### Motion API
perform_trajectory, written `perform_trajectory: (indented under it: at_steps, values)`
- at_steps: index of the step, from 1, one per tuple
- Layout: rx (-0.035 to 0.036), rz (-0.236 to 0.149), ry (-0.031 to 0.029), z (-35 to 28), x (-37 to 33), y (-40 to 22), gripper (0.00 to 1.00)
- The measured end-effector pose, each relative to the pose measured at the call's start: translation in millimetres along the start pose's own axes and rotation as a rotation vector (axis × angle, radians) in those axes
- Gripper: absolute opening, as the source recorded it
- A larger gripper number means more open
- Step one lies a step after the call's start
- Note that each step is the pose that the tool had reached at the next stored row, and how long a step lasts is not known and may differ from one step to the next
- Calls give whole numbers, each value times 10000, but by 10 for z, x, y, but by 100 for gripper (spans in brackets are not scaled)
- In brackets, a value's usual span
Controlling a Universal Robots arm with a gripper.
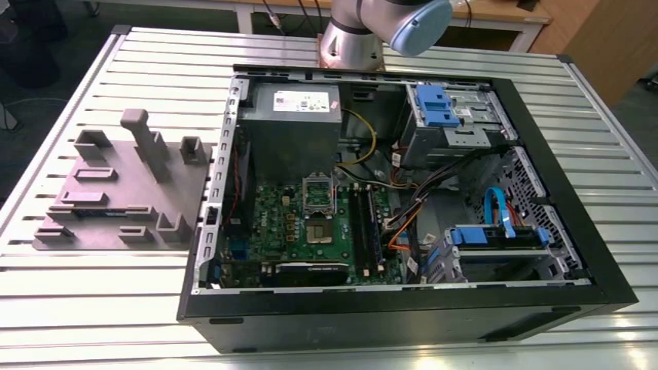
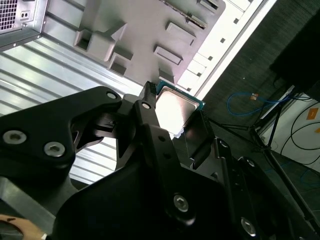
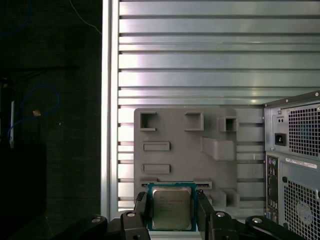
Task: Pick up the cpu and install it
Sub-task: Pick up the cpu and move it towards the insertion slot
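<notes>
The gripper (image 3: 172, 214) is clamped on the cpu (image 3: 171, 204), pinching two opposite edges. The grey tray (image 3: 200, 162) lies just beyond it, with the case (image 3: 295, 150) off to one side.

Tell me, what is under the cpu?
Under the cpu, gripped by the fingers, lies the grey fixture block on the slatted table. The part directly beneath it is covered.

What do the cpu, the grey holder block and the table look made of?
The cpu: pale brushed metal lid, dull sheen, on a green board edge. The holder block: matte grey-purple plastic, probably moulded or printed; no glare. The table: ribbed bare metal, likely aluminium, with bright streaked reflections.
</notes>
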State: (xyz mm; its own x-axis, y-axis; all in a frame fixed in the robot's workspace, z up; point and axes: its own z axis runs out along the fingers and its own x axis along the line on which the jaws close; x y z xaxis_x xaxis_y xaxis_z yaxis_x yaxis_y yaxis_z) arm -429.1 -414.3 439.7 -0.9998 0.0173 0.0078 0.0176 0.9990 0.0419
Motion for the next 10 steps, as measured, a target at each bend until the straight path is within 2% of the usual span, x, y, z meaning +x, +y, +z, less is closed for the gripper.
perform_trajectory:
  at_steps: [10]
  values:
    - [0, 0, -1, 0, -20, 0, 47]
